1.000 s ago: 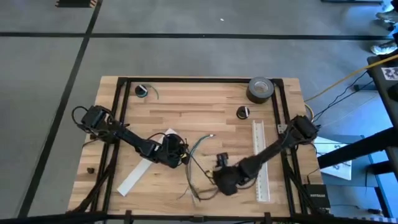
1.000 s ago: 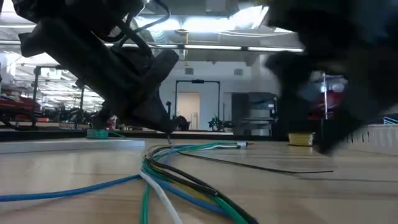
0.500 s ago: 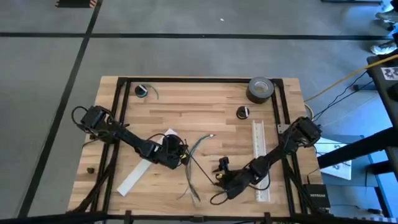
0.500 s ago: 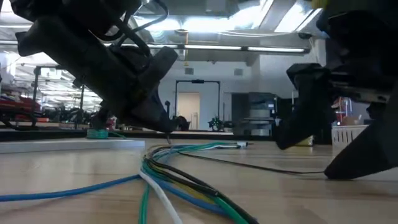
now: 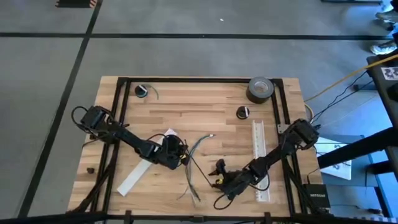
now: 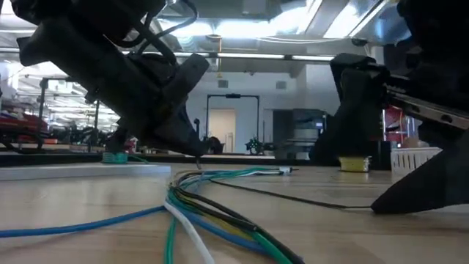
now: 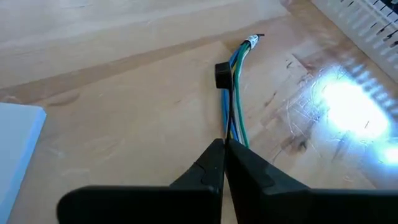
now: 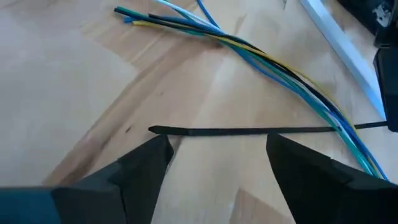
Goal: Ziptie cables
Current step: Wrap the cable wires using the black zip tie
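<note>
early stage | left gripper [image 7: 224,144] pinched on ziptie [image 7: 235,99], frame centre | right gripper [image 8: 217,158] wide over ziptie [image 8: 242,131], lower centre | ziptie grabbed, unlooped

My bench sits in big industrial lab or workshop hall: grey concrete floor [image 5: 186,56] with black tape lines [image 5: 74,62], strip lights [image 6: 242,29] overhead, wood table [image 5: 199,106], doorway [image 6: 223,125] far behind.

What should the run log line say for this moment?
left claw: shut on ziptie | right claw: open, over ziptie | ziptie: held in left claw
</note>
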Tool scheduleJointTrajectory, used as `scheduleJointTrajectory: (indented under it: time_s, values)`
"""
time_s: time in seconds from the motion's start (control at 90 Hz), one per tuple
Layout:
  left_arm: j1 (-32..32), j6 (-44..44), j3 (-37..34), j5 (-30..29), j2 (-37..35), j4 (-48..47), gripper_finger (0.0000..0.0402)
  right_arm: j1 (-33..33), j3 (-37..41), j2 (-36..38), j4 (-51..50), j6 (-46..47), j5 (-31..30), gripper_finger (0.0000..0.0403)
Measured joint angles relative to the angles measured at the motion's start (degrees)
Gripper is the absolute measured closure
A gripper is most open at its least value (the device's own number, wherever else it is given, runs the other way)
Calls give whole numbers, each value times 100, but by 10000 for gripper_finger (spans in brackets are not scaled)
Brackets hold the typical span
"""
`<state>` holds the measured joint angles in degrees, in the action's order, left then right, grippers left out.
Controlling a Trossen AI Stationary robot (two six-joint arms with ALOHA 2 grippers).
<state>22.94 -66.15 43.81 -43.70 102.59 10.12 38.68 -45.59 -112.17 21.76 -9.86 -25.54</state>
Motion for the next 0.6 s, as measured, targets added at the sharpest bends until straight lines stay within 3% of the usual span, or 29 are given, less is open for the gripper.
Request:
scheduleJointTrajectory:
  time_s: [0.6]
  values:
    - [0,48,0,0,0,2,402,68,38,300,74,148,350,139]
